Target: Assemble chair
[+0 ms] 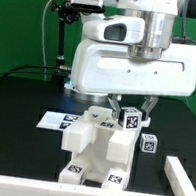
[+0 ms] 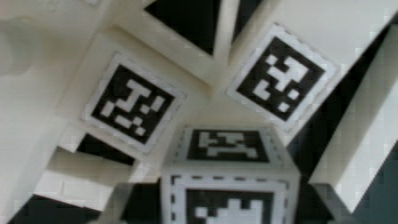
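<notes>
Exterior view: the chair (image 1: 99, 147) is seen partly built, standing near the middle of the black table (image 1: 19, 141), just in front of the marker board (image 1: 54, 121). The gripper (image 1: 131, 109) is held low, directly over the chair's top, and a small tagged cube (image 1: 133, 119) is seen between its jaws. The jaws are closed on that cube. Wrist view: tagged white chair faces, the gripper's fingers and the tagged cube between them are recorded, at close range and blurred.

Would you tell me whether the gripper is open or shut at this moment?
Shut: the gripper is closed on a small tagged cube.
</notes>
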Action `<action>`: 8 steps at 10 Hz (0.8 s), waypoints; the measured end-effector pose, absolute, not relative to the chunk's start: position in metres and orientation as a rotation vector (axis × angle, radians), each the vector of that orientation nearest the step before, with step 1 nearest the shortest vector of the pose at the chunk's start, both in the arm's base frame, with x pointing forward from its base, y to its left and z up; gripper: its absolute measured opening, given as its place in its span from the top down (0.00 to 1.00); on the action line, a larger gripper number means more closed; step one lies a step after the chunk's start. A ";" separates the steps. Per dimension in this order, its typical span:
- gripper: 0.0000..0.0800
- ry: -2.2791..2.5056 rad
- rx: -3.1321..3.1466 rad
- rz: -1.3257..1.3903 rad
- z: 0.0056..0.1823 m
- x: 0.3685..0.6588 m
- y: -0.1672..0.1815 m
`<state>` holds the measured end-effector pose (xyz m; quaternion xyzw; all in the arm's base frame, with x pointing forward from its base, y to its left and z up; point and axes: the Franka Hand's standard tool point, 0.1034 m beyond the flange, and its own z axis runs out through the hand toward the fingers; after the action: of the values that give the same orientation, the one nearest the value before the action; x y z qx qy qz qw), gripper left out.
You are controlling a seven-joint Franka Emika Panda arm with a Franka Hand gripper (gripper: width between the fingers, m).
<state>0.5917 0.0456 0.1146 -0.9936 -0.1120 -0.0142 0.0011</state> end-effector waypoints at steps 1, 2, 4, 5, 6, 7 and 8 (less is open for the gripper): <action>0.64 -0.262 -3.128 -0.044 0.115 0.592 0.045; 0.64 -0.205 -3.131 -0.044 0.115 0.592 0.045; 0.64 0.055 -3.134 -0.043 0.114 0.592 0.046; 0.64 0.172 -3.129 -0.042 0.114 0.591 0.046; 0.64 0.270 -3.121 -0.042 0.114 0.591 0.046; 0.64 0.387 -3.107 -0.041 0.114 0.591 0.046; 0.64 0.532 -3.082 -0.034 0.115 0.591 0.046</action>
<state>0.5913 0.0456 0.1147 -0.9854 0.1699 -0.0107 0.0068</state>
